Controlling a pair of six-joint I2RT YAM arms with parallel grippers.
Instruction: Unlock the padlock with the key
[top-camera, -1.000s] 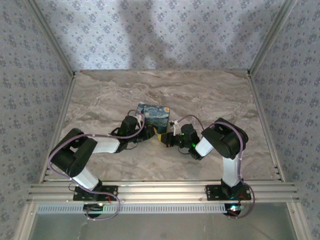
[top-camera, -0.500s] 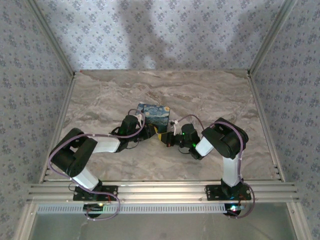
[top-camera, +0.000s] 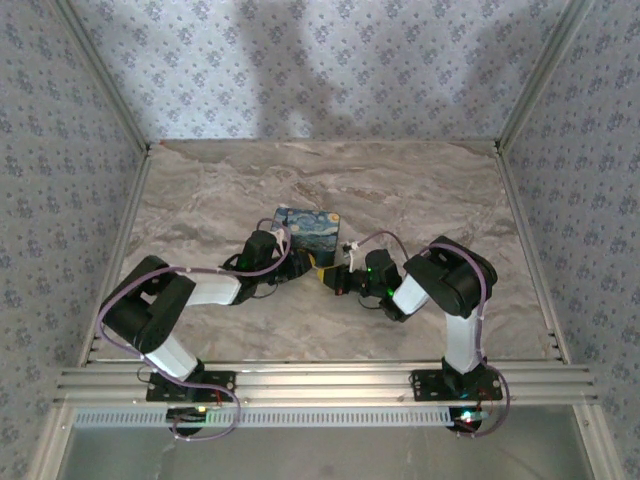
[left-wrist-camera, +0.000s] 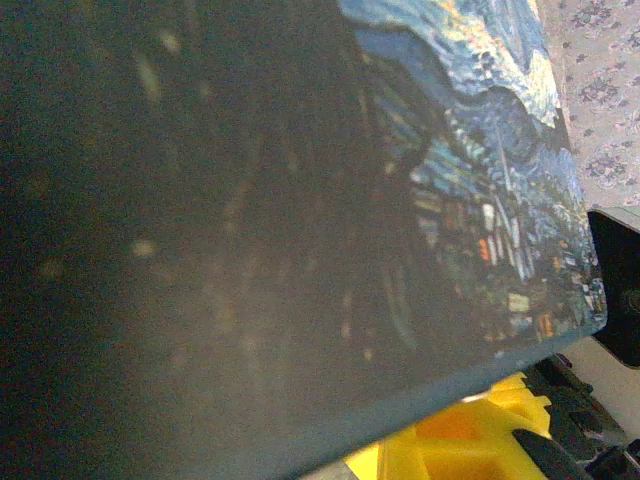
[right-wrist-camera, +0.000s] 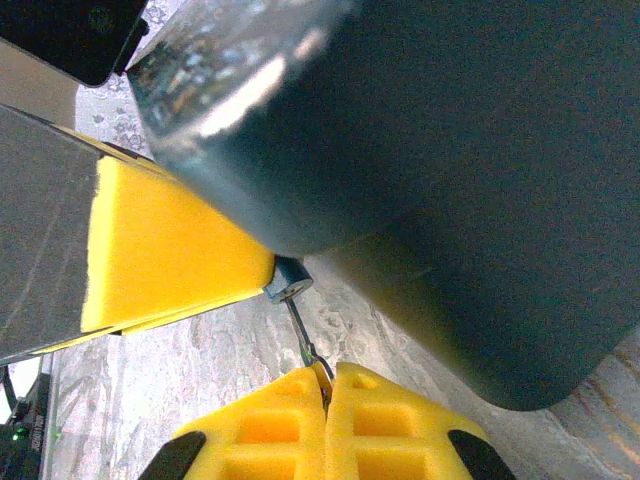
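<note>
From above, your left tool and right tool meet nose to nose just below the painted box in the middle of the table. Nothing has visibly shifted from a second ago, so you seem to be holding position. In the left wrist view the box looms across most of the frame, with a yellow pad at the lower right; you cannot tell whether the left tool is open or clamped. In the right wrist view the right tool is closed on the key. Its thin shaft runs up from bottom centre to the padlock, a small grey lump at mid-frame touching the tip of the left tool's pad. The key looks inserted but not yet turned, so next you need a wrist twist while the lock stays braced.
</note>
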